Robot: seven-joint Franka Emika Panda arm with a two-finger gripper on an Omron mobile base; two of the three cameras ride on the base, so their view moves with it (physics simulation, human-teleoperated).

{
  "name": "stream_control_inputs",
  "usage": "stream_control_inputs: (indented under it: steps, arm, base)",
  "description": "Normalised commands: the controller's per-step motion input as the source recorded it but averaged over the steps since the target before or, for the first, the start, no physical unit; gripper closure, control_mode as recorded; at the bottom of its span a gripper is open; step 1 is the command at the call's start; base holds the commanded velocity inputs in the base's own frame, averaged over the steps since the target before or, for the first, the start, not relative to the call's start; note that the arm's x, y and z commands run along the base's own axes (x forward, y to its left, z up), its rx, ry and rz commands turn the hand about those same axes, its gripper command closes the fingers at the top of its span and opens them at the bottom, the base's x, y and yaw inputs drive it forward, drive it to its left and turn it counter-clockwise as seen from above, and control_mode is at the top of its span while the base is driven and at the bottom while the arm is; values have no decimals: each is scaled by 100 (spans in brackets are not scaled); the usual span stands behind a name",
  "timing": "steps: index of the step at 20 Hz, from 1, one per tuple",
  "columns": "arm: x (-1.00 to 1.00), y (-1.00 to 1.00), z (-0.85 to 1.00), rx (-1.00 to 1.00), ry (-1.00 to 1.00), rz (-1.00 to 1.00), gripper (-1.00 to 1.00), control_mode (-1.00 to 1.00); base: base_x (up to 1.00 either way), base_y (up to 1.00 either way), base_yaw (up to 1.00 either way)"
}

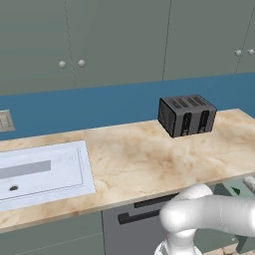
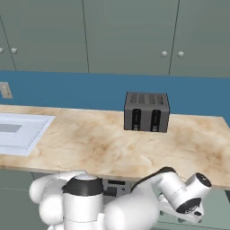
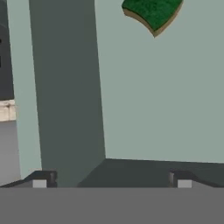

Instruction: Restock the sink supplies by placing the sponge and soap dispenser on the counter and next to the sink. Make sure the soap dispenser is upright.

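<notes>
The gripper (image 3: 111,180) was wide open — its two dark finger tips (image 3: 43,178) stood far apart at the bottom of the hand view, with nothing between them. It held nothing.

The sponge (image 3: 152,13) lay well ahead of the hand, up at the far top edge of the hand view and a bit to the right of the gap between the tips. It had a dark green top with a yellow-brown layer under it. Part of it was cut off by the edge, so its whole shape could not be told. It rested on a flat pale grey-green surface (image 3: 162,96), and the hand was not touching it. To the left of that surface stood a darker grey-green panel (image 3: 65,87).

From the base cameras, the white arm (image 2: 134,204) bent down low in front of the counter (image 1: 149,159), below its front edge. The hand end of the arm sat off to the right, under the counter's lip.

Up on the counter stood a dark toaster (image 1: 187,115) near the blue back wall (image 1: 99,107). The sink (image 1: 42,172) was set into the counter far to the left, well apart from the toaster. Grey-green cupboards (image 2: 126,36) with small round knobs hung above.
</notes>
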Motion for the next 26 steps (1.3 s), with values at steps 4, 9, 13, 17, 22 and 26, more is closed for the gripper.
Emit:
stream_control_inputs:
  steps: [4, 9, 13, 17, 22, 26]
  arm:
    - [-15, 0, -45, 2, 12, 0, -100, -100]
    - [-29, 0, -46, 1, 11, 1, -100, -100]
    - [-68, 0, -13, 4, 4, 0, -100, -100]
    - [-97, 0, 2, 7, 2, 0, -100, -100]
    - [-58, -14, 54, 1, 0, 0, -100, -100]
    - [41, -71, 62, -1, 4, 0, -100, -100]
  base:
    - [0, 0, 0]
    - [0, 0, 0]
    - [0, 0, 0]
    - [0, 0, 0]
    - [0, 0, 0]
    - [0, 0, 0]
